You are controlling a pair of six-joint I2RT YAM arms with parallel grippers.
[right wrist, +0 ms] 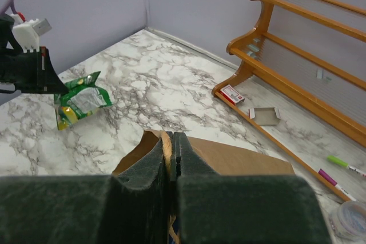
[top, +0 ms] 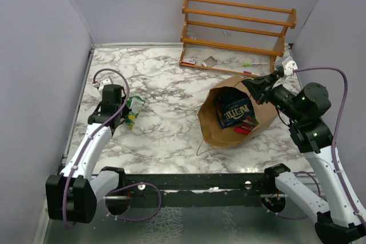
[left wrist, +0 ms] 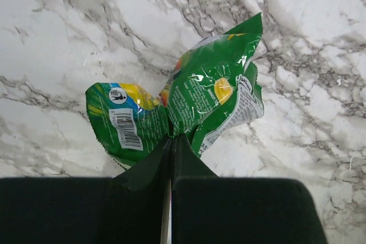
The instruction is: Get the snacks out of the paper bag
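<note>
The brown paper bag stands open at centre right, with a dark blue packet and a red packet inside. My right gripper is shut on the bag's far rim and holds it. My left gripper is at the left, shut on the green-yellow packet, which it pinches in the middle just over the marble. The green packet also shows in the right wrist view.
An orange wooden rack stands at the back right, with a small red-white box, a grey scrap and markers at its foot. Grey walls enclose the marble table on three sides.
</note>
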